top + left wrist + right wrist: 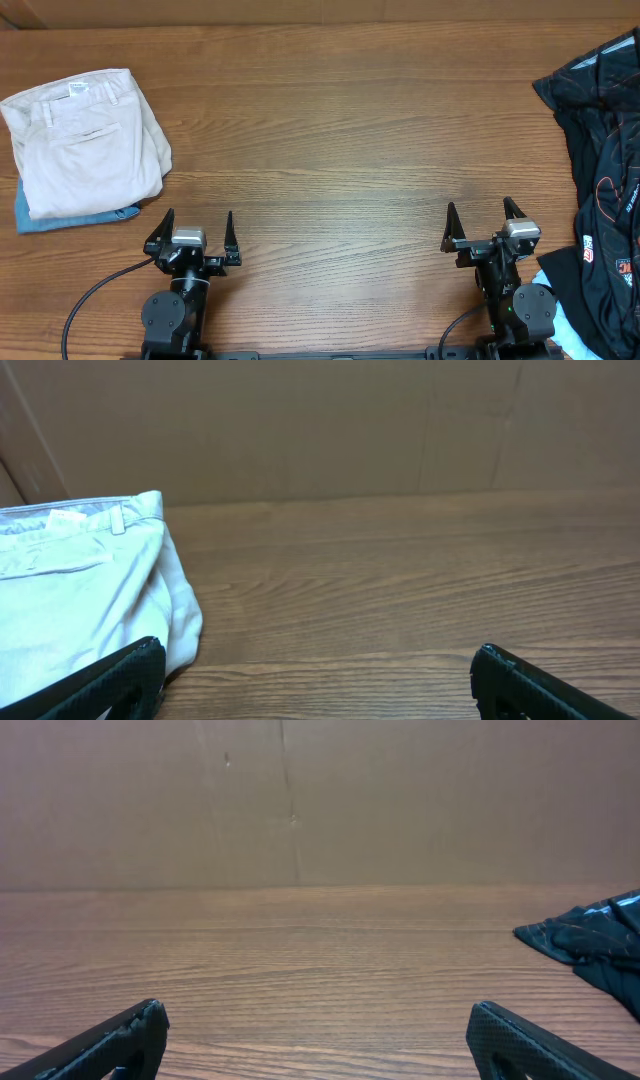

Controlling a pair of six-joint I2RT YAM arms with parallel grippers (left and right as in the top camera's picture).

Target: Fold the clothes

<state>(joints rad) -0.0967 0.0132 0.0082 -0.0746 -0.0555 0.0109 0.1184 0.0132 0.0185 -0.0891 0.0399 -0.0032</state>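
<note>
- At the right edge of the worktop (330, 150) lies the crumpled black sports top (600, 170), near the right pincer (480, 208) but apart from it.
- The right pincer and the left pincer (198, 216) both gape wide, empty; the left one sits beside folded beige trousers (85, 140).

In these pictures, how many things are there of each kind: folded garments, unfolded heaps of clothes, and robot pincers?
Folded garments: 2 (cream trousers, blue garment beneath them)
Unfolded heaps: 1 (black clothes)
Pincers: 2 (left pincer, right pincer, both open)
Total: 5
</note>
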